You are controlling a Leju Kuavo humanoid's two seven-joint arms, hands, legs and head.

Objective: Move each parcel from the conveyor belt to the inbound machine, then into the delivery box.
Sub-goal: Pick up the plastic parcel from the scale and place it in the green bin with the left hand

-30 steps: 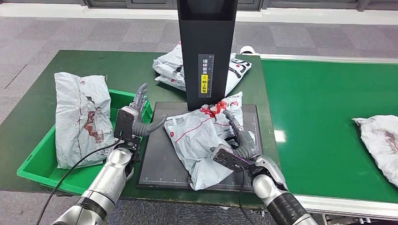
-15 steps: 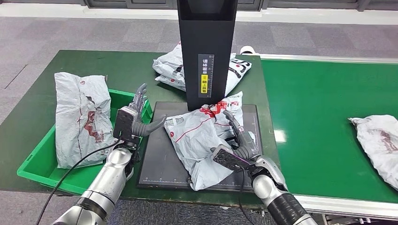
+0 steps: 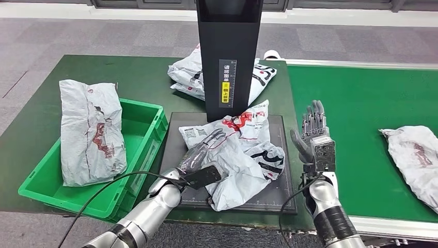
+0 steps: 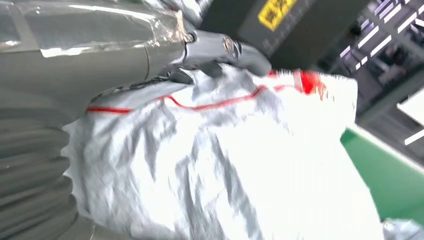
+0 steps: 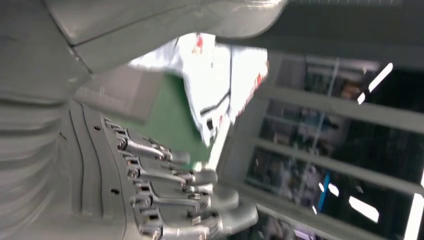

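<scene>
A crumpled grey parcel [image 3: 235, 150] with red and black print lies on the black plate [image 3: 173, 181] of the inbound machine [image 3: 229, 57]. My left hand [image 3: 202, 155] rests on the parcel's near left part, fingers stretched out over it; the left wrist view shows the fingers [image 4: 235, 50] above the parcel [image 4: 240, 165]. My right hand [image 3: 314, 137] is raised to the right of the plate, open, fingers pointing up, holding nothing. Another grey parcel [image 3: 90, 132] leans in the green delivery box [image 3: 139, 155]. One more parcel [image 3: 413, 155] lies on the conveyor belt [image 3: 361, 113] at the right.
Two or more grey parcels [image 3: 186, 72] are piled behind the machine's black column. The green box stands left of the plate on the dark green table [image 3: 41, 108]. In the right wrist view my open right hand [image 5: 165, 200] fills the near part, with a parcel [image 5: 215, 90] beyond.
My left hand moved from beside the box onto the parcel on the plate. My right hand let go of that parcel and rose to the right. The belt parcel shifted slightly left.
</scene>
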